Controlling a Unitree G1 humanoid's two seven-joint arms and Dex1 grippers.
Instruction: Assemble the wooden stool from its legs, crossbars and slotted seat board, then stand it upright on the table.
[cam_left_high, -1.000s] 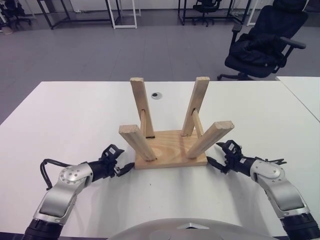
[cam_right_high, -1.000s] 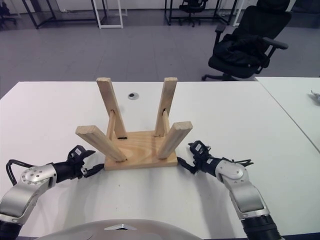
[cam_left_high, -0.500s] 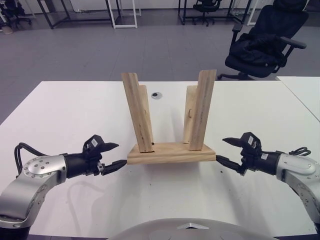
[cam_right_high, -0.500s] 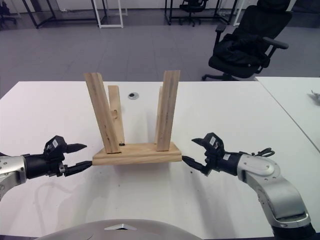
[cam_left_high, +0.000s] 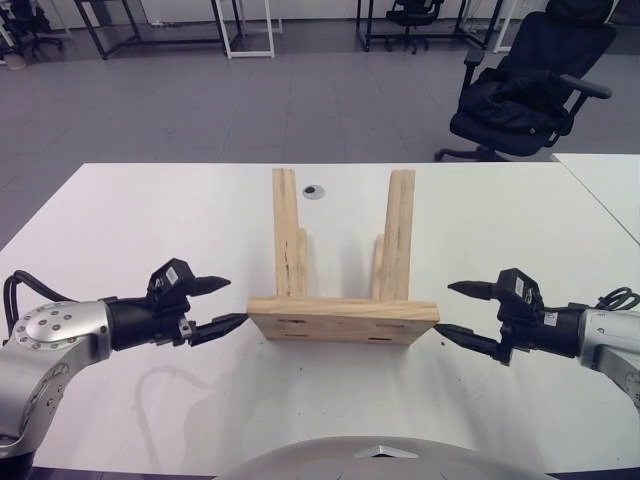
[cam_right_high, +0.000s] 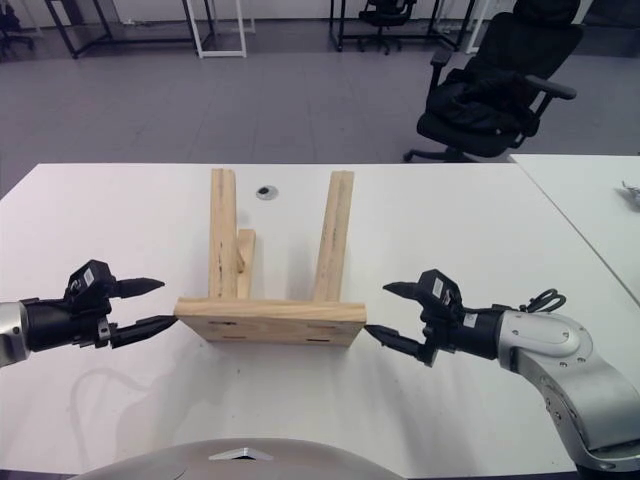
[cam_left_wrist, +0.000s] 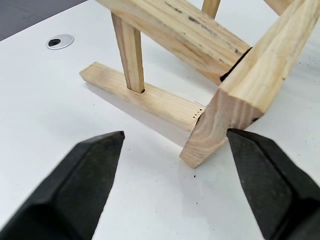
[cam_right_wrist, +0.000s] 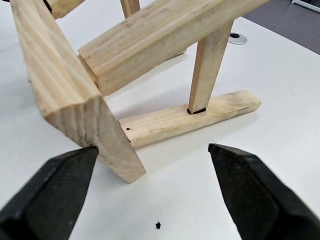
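Flanking tipped stool (cam_left_high: 343, 320) are left tool (cam_left_high: 236, 300), right tool (cam_left_high: 444, 308).

pale grained wooden stool (cam_left_high: 343, 318), white table (cam_left_high: 120, 230), black end effectors

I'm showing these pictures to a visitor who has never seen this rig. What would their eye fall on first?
The wooden stool stands out first: it lies tipped on its side in the middle of the white table, with the seat board edge-on toward the camera and the legs pointing away. The left gripper and right gripper flank the board's two ends, jaws open.
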